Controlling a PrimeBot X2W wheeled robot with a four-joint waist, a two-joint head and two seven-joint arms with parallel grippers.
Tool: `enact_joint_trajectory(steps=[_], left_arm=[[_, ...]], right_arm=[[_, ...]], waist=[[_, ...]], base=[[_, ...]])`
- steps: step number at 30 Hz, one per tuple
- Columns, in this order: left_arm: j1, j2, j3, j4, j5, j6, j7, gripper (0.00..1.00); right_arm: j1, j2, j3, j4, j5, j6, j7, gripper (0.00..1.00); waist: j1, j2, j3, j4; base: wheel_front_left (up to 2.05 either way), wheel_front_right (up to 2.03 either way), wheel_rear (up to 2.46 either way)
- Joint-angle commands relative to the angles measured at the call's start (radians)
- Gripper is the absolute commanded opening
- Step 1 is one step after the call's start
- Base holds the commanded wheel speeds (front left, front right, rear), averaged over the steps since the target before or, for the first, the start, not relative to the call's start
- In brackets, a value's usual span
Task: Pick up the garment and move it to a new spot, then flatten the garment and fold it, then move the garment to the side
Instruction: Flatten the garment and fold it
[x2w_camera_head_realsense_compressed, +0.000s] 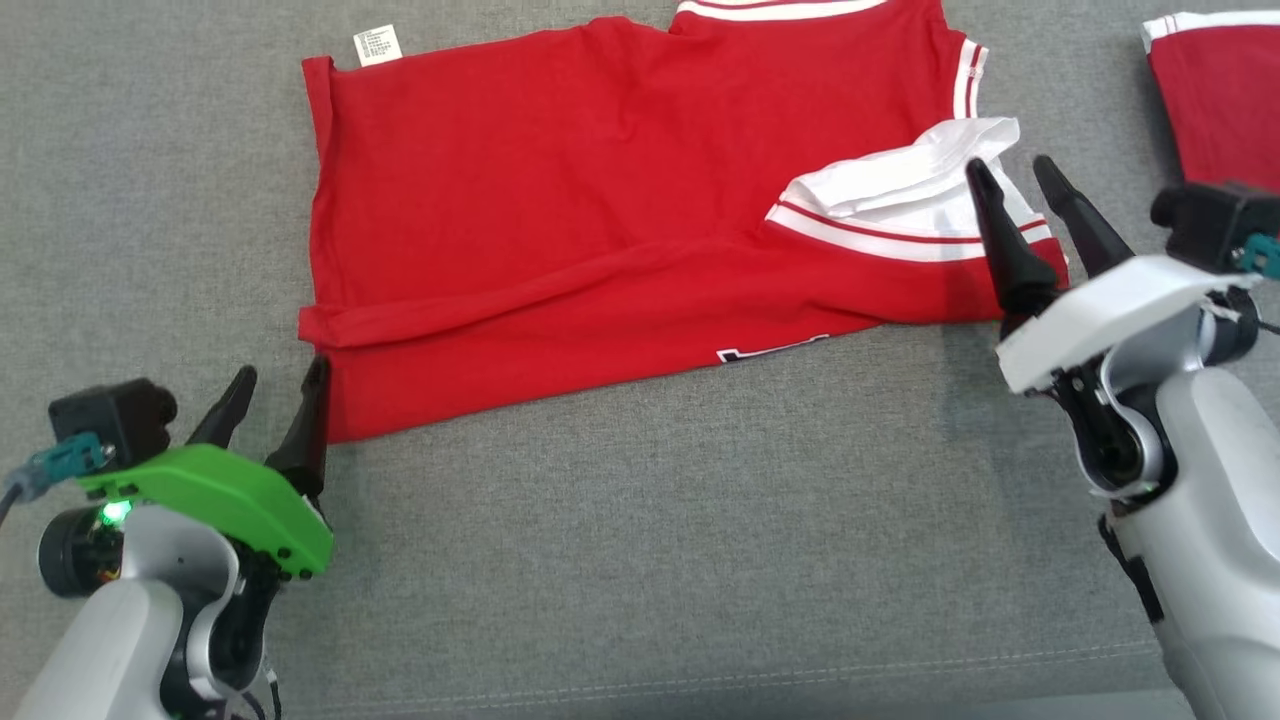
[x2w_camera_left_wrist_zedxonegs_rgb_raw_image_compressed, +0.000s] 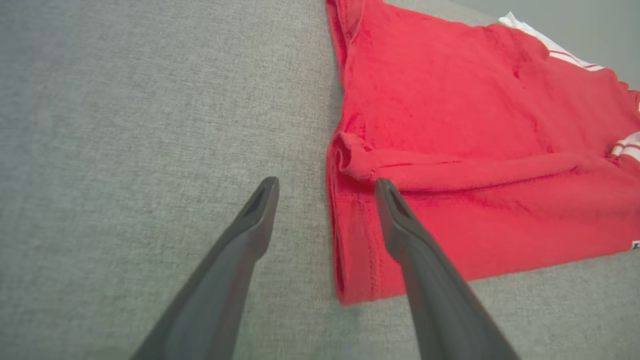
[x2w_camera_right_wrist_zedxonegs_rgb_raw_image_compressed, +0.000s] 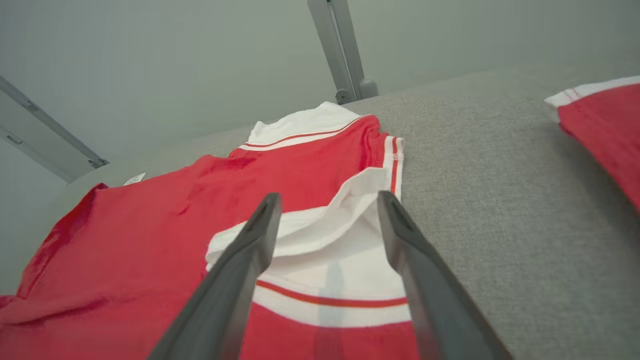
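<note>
Here the left end effector (x2w_camera_head_realsense_compressed: 282, 367) and right end effector (x2w_camera_head_realsense_compressed: 1006, 164) sit released at opposite ends of the red garment (x2w_camera_head_realsense_compressed: 560, 200).

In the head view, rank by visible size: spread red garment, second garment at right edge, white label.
Largest: the spread red garment.
Next: the second garment, partly cut by the frame.
Smallest: the white label.

The left tool (x2w_camera_left_wrist_zedxonegs_rgb_raw_image_compressed: 326, 184), spread wide, straddles the red garment's (x2w_camera_left_wrist_zedxonegs_rgb_raw_image_compressed: 450, 150) edge on grey fabric (x2w_camera_left_wrist_zedxonegs_rgb_raw_image_compressed: 125, 125)
</note>
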Motion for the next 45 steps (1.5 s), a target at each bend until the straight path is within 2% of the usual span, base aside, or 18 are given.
enact_joint_trajectory(steps=[1,8,15,25,26,27,28,29,35,36,37,45], left_arm=[[0.047,0.007,0.015,-0.034,-0.027,0.010,-0.008,1.00],[0.113,0.011,0.019,-0.094,-0.058,0.021,0.013,1.00],[0.071,-0.010,0.006,-0.050,-0.087,0.008,0.055,1.00],[0.022,-0.031,-0.028,0.034,-0.118,-0.041,0.097,1.00],[0.019,-0.032,-0.035,0.039,-0.118,-0.049,0.103,0.89],[0.016,-0.036,-0.040,0.043,-0.122,-0.054,0.105,0.48],[0.015,-0.038,-0.044,0.047,-0.125,-0.061,0.107,0.36],[0.013,-0.041,-0.049,0.051,-0.128,-0.068,0.109,0.00],[0.008,-0.048,-0.059,0.072,-0.151,-0.108,0.120,0.00],[0.010,-0.046,-0.058,0.073,-0.153,-0.114,0.123,0.00],[0.014,-0.044,-0.055,0.073,-0.162,-0.120,0.124,0.00],[0.093,0.028,-0.006,0.010,-0.245,-0.164,0.163,0.00]], right_arm=[[0.060,-0.034,-0.010,-0.040,-0.011,0.000,0.008,1.00],[0.182,-0.103,-0.057,-0.130,-0.092,0.000,0.084,1.00],[0.177,-0.076,-0.087,-0.137,-0.158,0.000,0.168,1.00],[0.136,-0.053,-0.127,-0.074,-0.200,0.000,0.238,1.00],[0.132,-0.050,-0.129,-0.066,-0.199,0.000,0.244,1.00],[0.130,-0.048,-0.129,-0.056,-0.196,0.000,0.251,1.00],[0.128,-0.046,-0.128,-0.048,-0.196,0.000,0.257,1.00],[0.127,-0.044,-0.128,-0.040,-0.198,0.000,0.262,1.00],[0.126,-0.032,-0.116,-0.005,-0.172,0.000,0.280,1.00],[0.126,-0.034,-0.112,-0.004,-0.164,0.000,0.283,0.26],[0.128,-0.037,-0.110,-0.006,-0.150,0.000,0.286,0.00],[0.190,-0.087,-0.164,-0.087,-0.029,-0.001,0.326,0.00]], waist=[[0.0000,0.0000,-0.012,-0.006],[0.0000,0.0000,0.005,-0.015],[0.0000,0.0000,0.033,-0.016],[0.0000,0.0000,0.060,0.004],[0.0000,0.0000,0.061,0.005],[0.0000,0.0000,0.062,0.006],[0.0000,0.0000,0.063,0.007],[0.0000,0.0000,0.063,0.009],[0.0000,0.0000,0.054,0.015],[0.0000,0.0000,0.051,0.015],[0.0000,0.0000,0.046,0.014],[0.0000,0.0000,-0.014,0.002]], base=[[0.00,0.00,0.00],[0.00,0.00,0.00],[0.00,0.00,0.00],[0.00,0.00,0.00],[0.00,0.00,0.00],[0.00,0.00,0.00],[0.00,0.00,0.00],[0.00,0.00,0.00],[0.00,0.00,0.00],[0.00,0.00,0.00],[0.00,0.00,0.00],[0.00,0.00,0.00]])
